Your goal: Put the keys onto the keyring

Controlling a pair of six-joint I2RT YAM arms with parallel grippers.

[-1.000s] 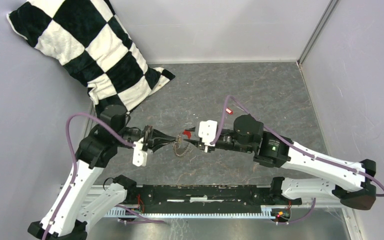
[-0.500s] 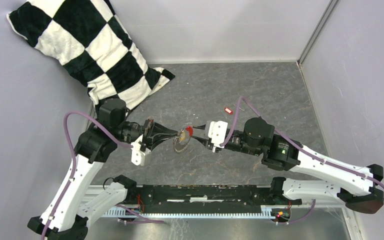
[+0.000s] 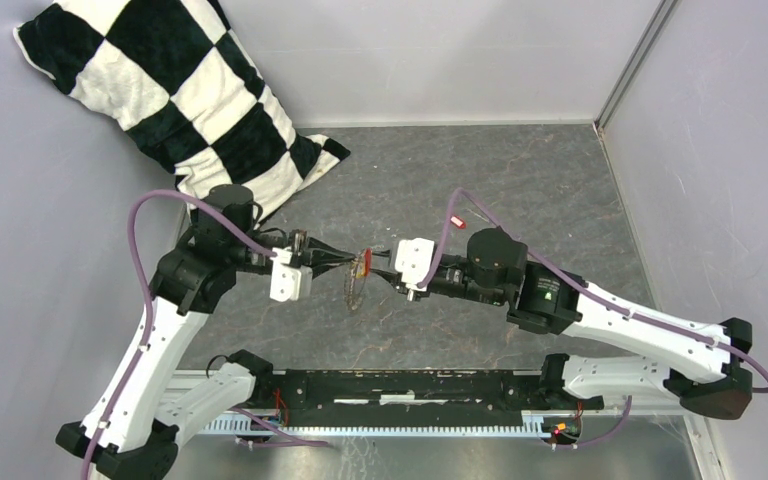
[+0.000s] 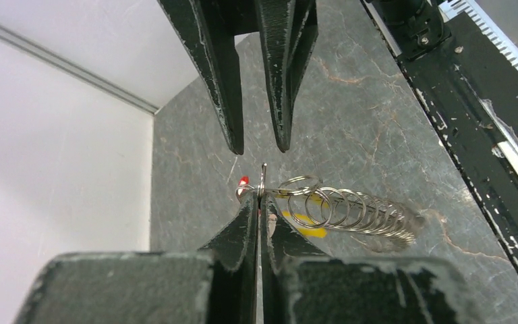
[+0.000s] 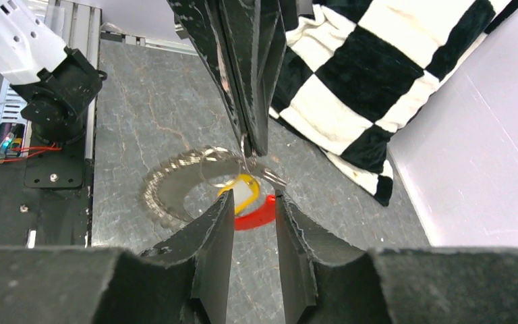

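Since half a second ago I am seeing the right arm slide back in toward the left one, and the left wrist is riding a little farther up the worktop (image 3: 520, 180); the two grippers are now meeting nose to nose near the middle.

The left gripper (image 4: 260, 202) is pressed together and is pinching one wire loop of the keyring (image 4: 351, 212). The loop is standing upright out of the fingertips. The rest of the ring is stretching away from the tips like a loose coil, toward the near rail in the left wrist view, and is hanging below the tips in the overhead view. The yellow key (image 4: 307, 229) is sitting just under the coil, right beside the pinched end. I cannot tell whether it is threaded on or only lying against the wire.

The right gripper (image 5: 253, 202) is standing spread and is gripping nothing. Its two fingers are pointing straight at the left gripper's tips and are stopping just short of the upright loop, apart from it. From its own camera the yellow key and the keyring's red arc (image 5: 256, 217) are showing through the gap between its fingers.

The red key (image 3: 457, 221) is lying alone on the worktop, well apart from both grippers, beyond the right arm's cable. The chequered pillow (image 3: 180, 100) is leaning in the far left corner.
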